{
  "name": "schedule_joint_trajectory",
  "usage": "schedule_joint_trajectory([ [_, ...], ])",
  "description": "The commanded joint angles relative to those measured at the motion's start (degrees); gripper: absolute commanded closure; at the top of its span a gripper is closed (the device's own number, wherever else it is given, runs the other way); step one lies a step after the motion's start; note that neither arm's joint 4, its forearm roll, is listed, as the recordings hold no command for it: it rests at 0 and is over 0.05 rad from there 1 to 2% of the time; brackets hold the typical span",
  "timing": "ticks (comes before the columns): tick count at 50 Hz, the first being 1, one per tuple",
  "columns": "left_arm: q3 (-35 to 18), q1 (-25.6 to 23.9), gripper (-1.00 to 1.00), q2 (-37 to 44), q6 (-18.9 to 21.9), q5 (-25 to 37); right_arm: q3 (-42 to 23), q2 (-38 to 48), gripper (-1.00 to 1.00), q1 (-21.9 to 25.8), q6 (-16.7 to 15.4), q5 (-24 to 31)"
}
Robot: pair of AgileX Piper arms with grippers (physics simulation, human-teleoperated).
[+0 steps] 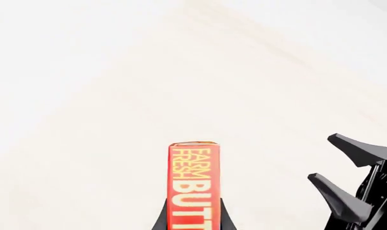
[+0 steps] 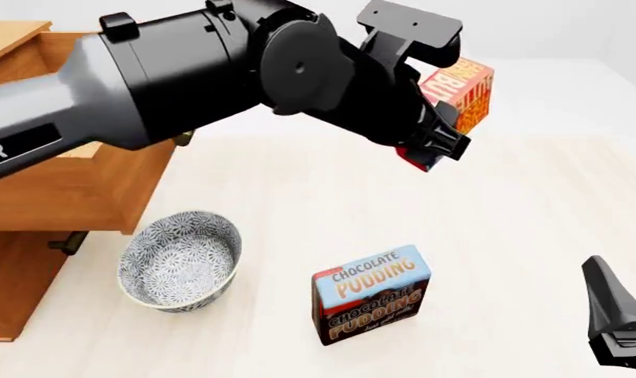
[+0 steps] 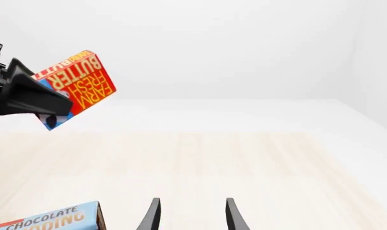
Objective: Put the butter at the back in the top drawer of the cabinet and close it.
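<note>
Down at the near right corner of the table, the right gripper hangs low with its fingers spread and nothing between them — only dark tips show in the front view. Just inward from it, toward the near edge, the Chocolate Pudding box stands upright on the pale wood, its label facing the arms. Left of that box sits a patterned bowl, blue-grey and white, close beside the front of the cabinet.

Higher up and farther out, the left gripper is lifted well clear of the table, over its middle, and its fingers pinch the butter by the lower end. From the left wrist view the red box sticks straight out between the two black fingers, its lettering running along its length. In the right wrist view it is tilted in the air, with a blue edge showing near the grip.

At the far left edge the top drawer stands pulled out from the cabinet — the left arm partly hides it.
</note>
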Motion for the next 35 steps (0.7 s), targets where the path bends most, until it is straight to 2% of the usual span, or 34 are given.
schedule_joint_trajectory([
  [1,2.6,2.7,1.00,-4.9,2.2,-0.1,0.0,0.0,-1.00,0.0,0.0,0.0],
  [35,10.1,13.0,1.00,-15.6,5.9,1.1,0.0,0.0,-1.00,0.0,0.0,0.0],
])
